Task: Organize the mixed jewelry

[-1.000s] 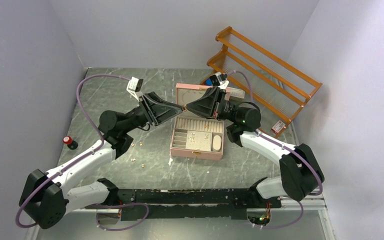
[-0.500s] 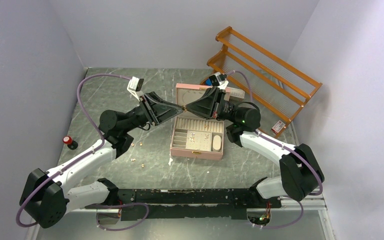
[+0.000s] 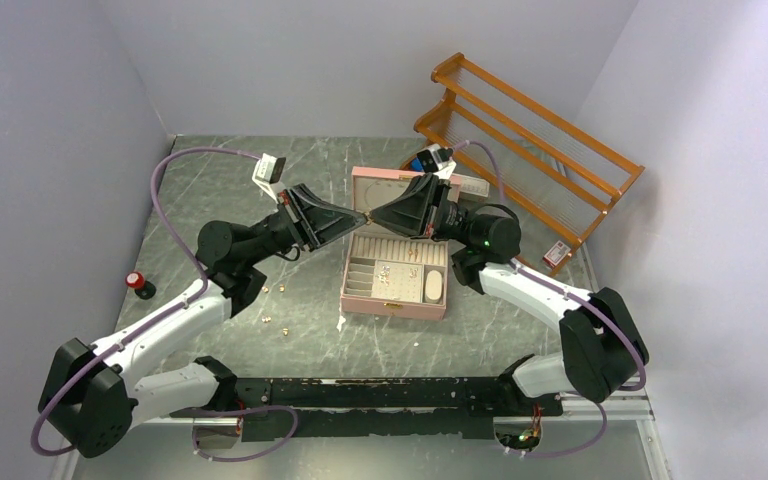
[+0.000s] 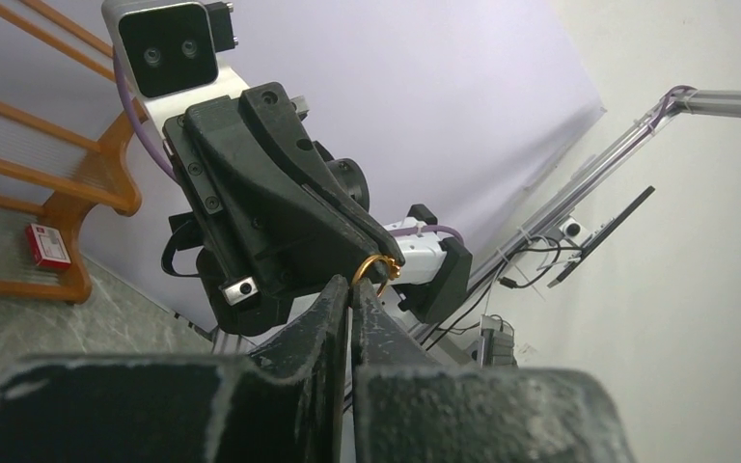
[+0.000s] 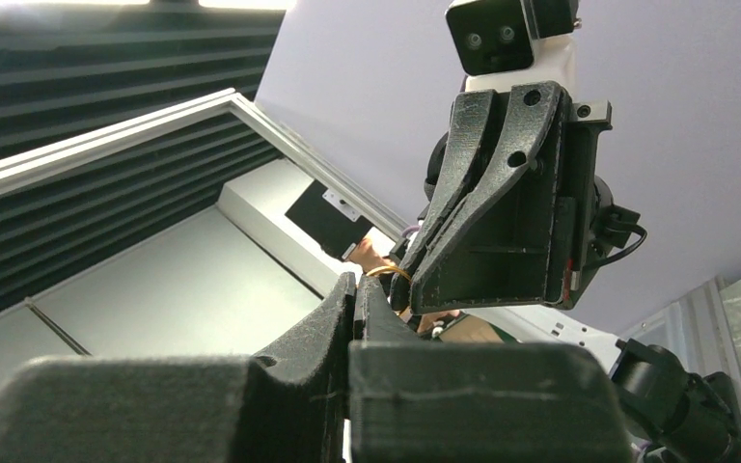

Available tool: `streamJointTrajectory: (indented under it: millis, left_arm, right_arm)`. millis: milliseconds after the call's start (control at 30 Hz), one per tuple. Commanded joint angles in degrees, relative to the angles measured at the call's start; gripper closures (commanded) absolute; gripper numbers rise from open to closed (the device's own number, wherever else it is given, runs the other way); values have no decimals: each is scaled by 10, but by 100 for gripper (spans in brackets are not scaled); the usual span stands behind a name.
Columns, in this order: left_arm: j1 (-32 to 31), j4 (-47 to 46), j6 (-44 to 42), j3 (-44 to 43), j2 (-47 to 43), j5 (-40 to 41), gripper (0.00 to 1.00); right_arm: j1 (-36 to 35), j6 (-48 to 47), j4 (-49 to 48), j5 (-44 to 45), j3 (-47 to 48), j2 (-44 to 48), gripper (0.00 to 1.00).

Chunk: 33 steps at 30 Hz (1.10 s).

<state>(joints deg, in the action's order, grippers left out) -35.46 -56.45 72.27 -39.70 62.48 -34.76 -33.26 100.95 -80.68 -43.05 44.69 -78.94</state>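
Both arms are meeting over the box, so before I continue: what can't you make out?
Gold ring: both wrist views, both jaws shut against it; which one grips is unclear.
Jewelry box contents: top view, too small.
Loose pieces on table: top view, too small to identify.

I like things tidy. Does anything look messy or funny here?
Tiny gold pieces lie loose on the table, left of the pink box. Oddly, the left gripper and right gripper both seem to pinch one gold ring.
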Motion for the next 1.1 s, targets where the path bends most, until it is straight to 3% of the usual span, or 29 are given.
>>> streamJointTrajectory:
  millis: [0,133,300,500,633,700,800,933,1067]
  left_arm:
    - [-4,-36,-12,-11,-19,-6,95]
    - [-3,-15,-29,-6,-29,6,95]
    - [-4,75,-76,-13,-56,38,95]
    - [-4,230,-143,-38,-86,82,95]
    - [-4,303,-162,-55,-90,102,95]
    - [-4,324,-169,-63,-87,107,95]
    - [-4,350,-177,-73,-84,115,95]
    - [-4,348,-177,-74,-79,111,95]
    - [-4,351,-178,-77,-73,111,95]
  right_arm:
    - [-2,-21,4,-7,7,1,100]
    - [-2,-30,18,-8,1,6,98]
    - [1,-25,-1,-2,-17,19,63]
    - [5,-107,108,4,-25,62,42]
    - [5,-249,302,29,6,119,36]
    - [4,-320,432,54,31,139,35]
    - [3,-390,553,75,72,155,36]
    - [1,-453,647,98,109,160,37]
    - [0,-480,672,90,125,156,38]
